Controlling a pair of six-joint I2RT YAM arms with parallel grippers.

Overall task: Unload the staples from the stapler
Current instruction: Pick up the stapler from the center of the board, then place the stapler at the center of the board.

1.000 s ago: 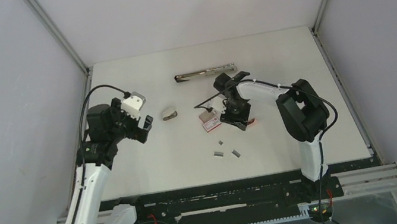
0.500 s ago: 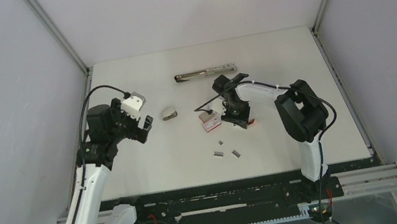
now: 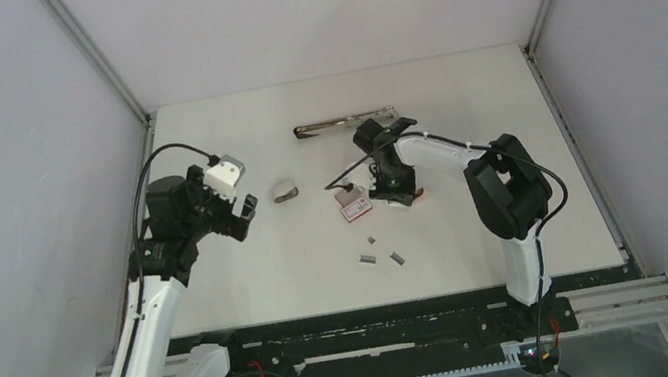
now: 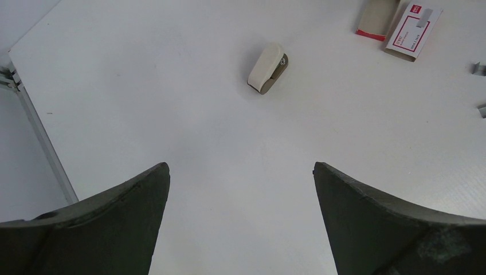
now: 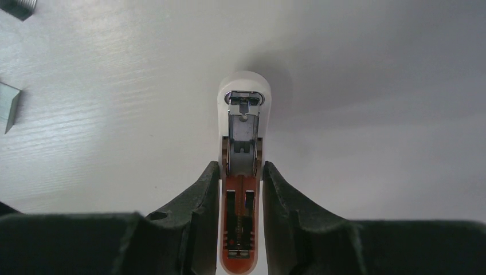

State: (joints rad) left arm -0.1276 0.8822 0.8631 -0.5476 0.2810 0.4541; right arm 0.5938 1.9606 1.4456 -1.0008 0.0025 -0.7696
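My right gripper is shut on the white-and-orange stapler, with a finger on each side of its body. The stapler is open, so its metal magazine and orange spring track show, and its white nose points left. An orange part of the stapler shows under the gripper in the top view. Three short grey staple strips lie loose on the table in front of it. Two of them show in the right wrist view. My left gripper is open and empty, far to the left.
A red-and-white staple box lies just left of the right gripper, with a grey strip on it. A small beige object lies between the arms. A long chrome tool lies at the back.
My right gripper has moved a little toward the back with the stapler in it. The left arm has not moved.
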